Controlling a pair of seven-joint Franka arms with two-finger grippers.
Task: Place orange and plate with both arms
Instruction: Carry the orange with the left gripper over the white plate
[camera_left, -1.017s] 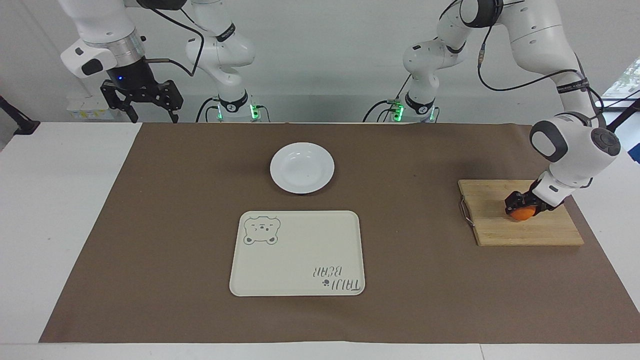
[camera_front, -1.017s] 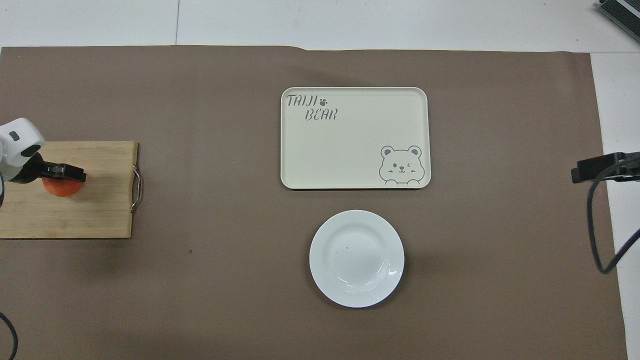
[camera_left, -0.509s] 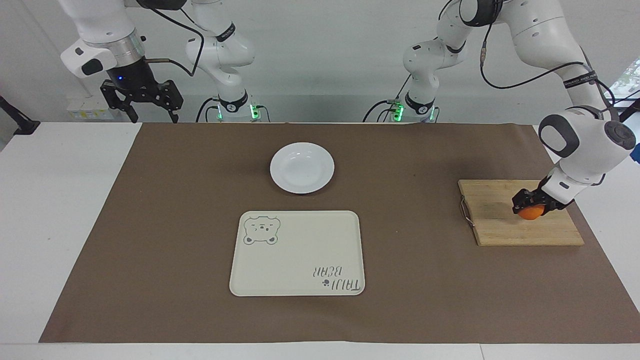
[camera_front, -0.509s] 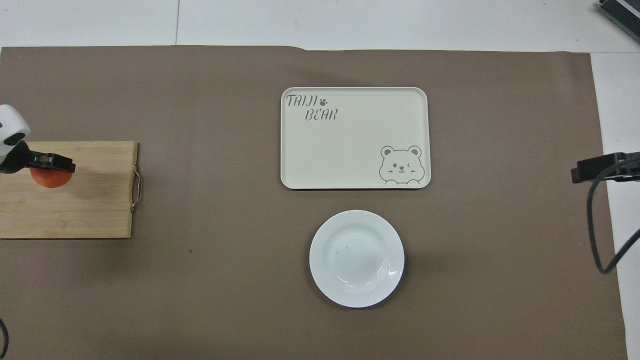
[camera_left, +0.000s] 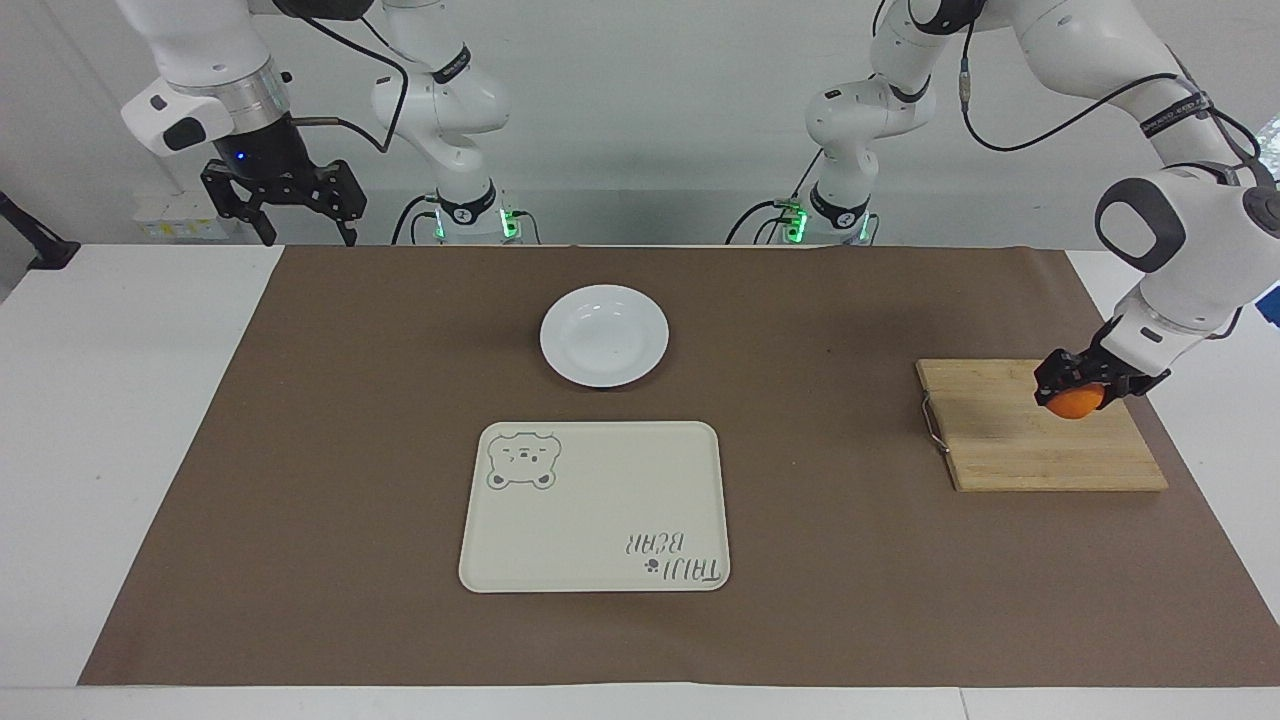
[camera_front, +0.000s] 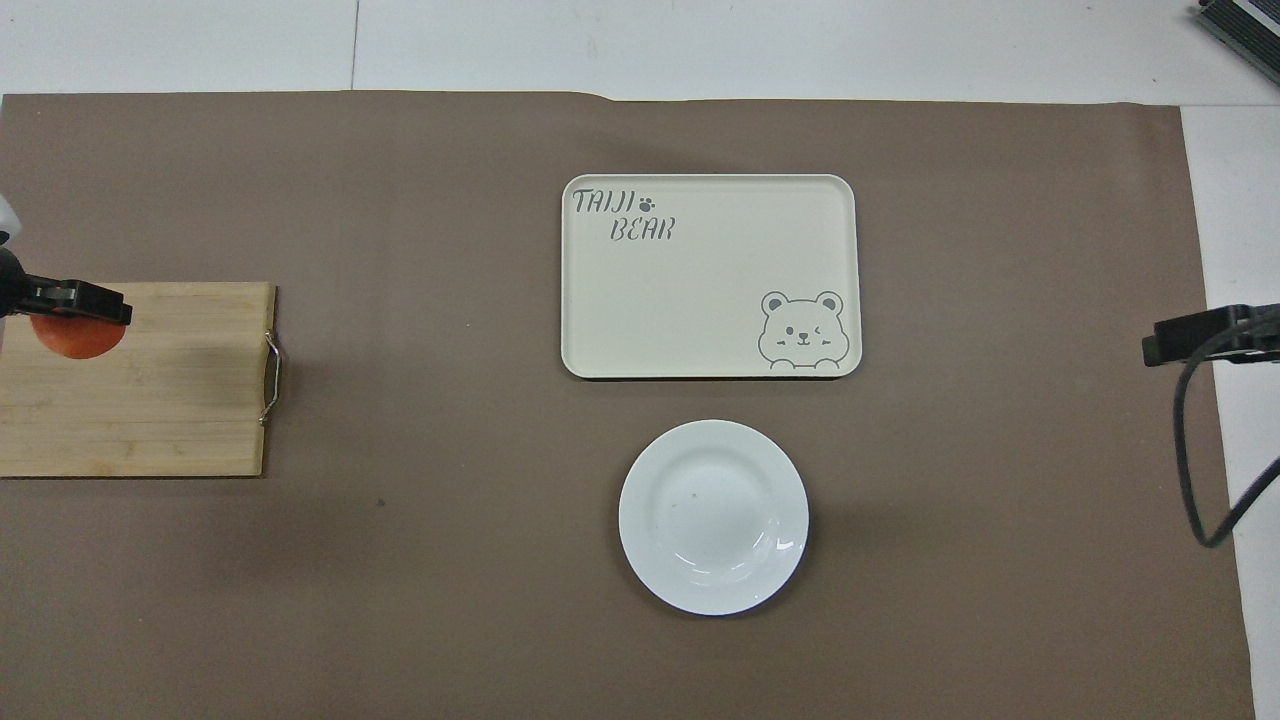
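Open mat (camera_left: 850, 560) around tray (camera_left: 595, 500), plate (camera_left: 604, 335), cutting board (camera_left: 1010, 450)

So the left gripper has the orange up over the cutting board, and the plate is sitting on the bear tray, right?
Not quite. The plate is not on the bear tray; it lies on the brown mat beside the tray, nearer to the robots, as the facing view shows. The rest holds: the left gripper is shut on the orange, raised over the cutting board.
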